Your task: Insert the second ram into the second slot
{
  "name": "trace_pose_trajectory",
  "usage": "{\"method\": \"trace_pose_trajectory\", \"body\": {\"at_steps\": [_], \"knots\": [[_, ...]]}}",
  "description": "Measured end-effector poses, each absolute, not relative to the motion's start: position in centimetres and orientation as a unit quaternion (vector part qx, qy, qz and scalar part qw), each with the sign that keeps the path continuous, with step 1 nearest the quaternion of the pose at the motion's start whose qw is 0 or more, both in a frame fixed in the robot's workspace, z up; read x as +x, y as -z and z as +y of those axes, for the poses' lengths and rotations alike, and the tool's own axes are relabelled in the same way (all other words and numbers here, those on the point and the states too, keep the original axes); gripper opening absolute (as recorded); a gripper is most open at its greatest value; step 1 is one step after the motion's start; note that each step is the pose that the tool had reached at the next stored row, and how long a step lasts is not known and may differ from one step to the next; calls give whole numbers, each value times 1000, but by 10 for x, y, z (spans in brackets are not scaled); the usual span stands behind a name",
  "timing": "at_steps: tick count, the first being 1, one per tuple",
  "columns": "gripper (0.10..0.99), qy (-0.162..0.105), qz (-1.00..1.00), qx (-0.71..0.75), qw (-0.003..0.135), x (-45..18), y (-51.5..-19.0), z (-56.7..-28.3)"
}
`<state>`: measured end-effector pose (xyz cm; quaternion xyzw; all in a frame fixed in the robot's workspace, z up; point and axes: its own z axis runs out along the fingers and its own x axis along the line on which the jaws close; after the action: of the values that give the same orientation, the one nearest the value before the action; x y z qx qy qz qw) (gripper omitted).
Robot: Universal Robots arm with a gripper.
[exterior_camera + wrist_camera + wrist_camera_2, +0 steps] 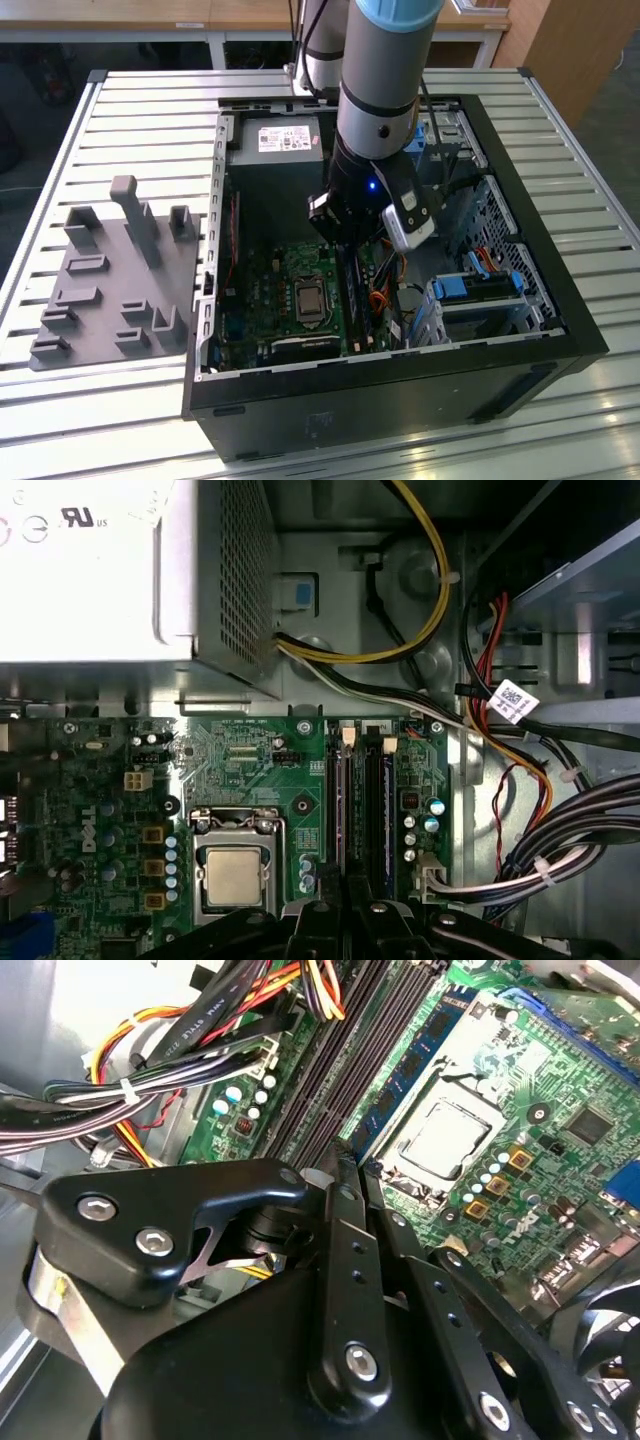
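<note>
Your gripper [347, 236] low in the open computer case [400, 400] on the slatted worktop [150, 110], jaws' state you can't tell, the second ram [405, 1065] edge-up beside the processor socket [440, 1140], grey fixture plate [110, 290] alongside, wooden cabinet [575, 40] beyond.

The grey arm [385, 70] reaches down from twelve o'clock in the exterior view, wrist upright; the black claw [345, 238] hangs at its six o'clock end, pointing straight down.
</note>
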<state>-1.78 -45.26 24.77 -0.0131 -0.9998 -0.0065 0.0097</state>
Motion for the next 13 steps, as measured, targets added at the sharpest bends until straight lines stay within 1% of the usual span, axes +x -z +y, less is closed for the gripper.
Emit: {"method": "trace_pose_trajectory", "body": {"at_steps": [5, 13], "knots": [[137, 7, -1000, -13, 10, -17, -244, -453], [137, 6, -1000, -1, 14, -15, -232, -453]]}}
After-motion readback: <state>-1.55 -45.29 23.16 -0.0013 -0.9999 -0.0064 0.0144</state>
